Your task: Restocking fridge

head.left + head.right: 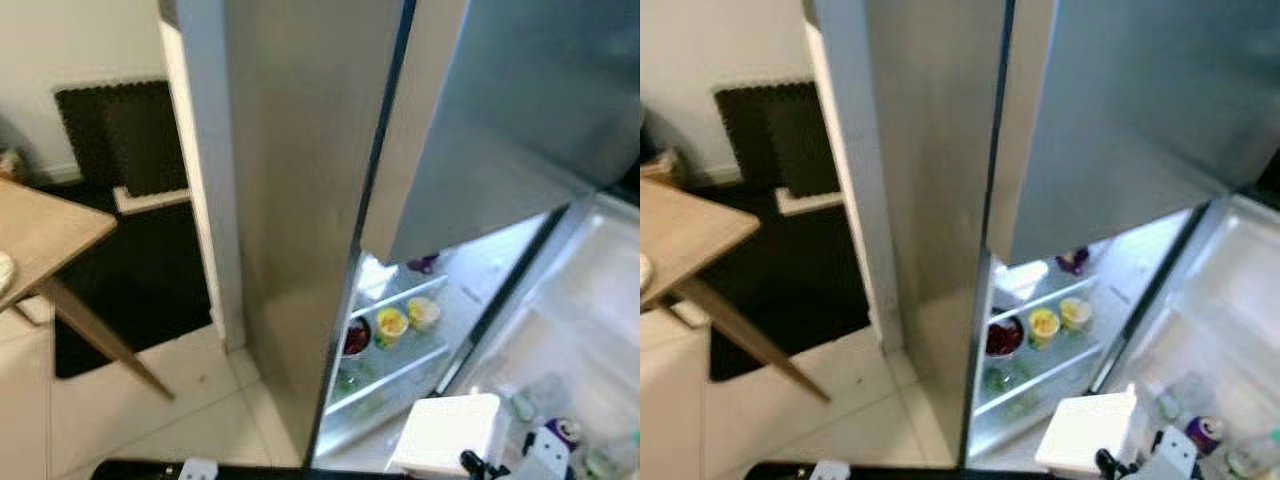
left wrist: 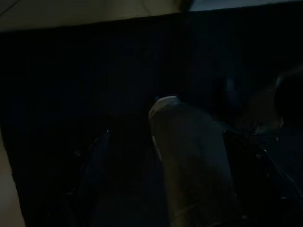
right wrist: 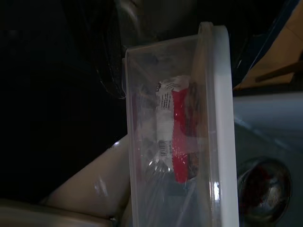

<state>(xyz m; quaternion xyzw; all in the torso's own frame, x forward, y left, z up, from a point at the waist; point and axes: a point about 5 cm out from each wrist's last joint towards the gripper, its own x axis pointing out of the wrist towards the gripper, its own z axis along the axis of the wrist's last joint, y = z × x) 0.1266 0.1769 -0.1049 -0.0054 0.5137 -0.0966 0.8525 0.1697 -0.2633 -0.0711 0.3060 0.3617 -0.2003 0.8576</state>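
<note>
The fridge fills the centre of the frame, its lower door swung open at lower right, leaving a narrow lit gap over shelves holding a dark bowl and two yellow cups. A wooden table edges in at left above bare floor tiles. At lower right the right gripper carries a white-lidded clear container before the shelves; its finger spread is hidden. The left gripper hangs in shadow, fingers spread apart.

A: Right gripper position?
B: Sat low at the head views' bottom edge, right of centre, black parts and a white wrist piece showing; finger state unreadable.
A: Left gripper?
B: Hung in deep shade, fingers apart.
</note>
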